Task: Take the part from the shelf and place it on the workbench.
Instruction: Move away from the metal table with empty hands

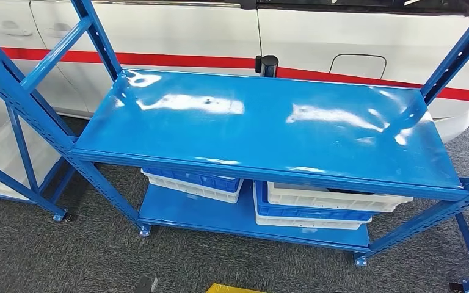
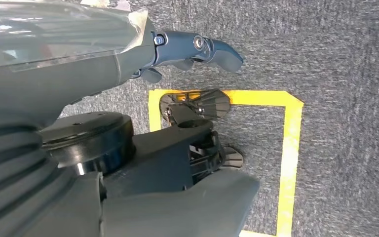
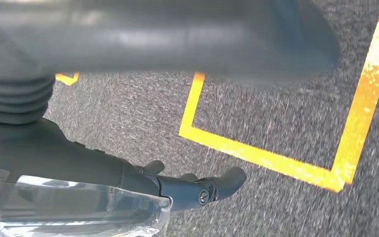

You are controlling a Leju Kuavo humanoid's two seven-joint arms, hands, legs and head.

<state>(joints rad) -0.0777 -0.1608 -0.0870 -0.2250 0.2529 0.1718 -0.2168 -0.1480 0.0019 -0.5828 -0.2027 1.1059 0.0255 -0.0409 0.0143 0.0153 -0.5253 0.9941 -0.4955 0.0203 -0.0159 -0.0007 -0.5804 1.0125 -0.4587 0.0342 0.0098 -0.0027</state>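
While both hands hang empty, fingers apart, bins sit stacked under shelf; contents hidden.

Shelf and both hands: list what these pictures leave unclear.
- Bins on the lower tier: contents hidden by the top shelf board in the head view.
- Left hand: palm hidden behind its cover.
- Right hand: blurred, grip unclear.

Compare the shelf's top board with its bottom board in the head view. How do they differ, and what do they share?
The top board is bare and glossy with glare; the bottom board carries stacked blue and white crates. The top board lies in full light, while the bottom board sits shaded beneath it. Both are blue boards on the same shelf frame.
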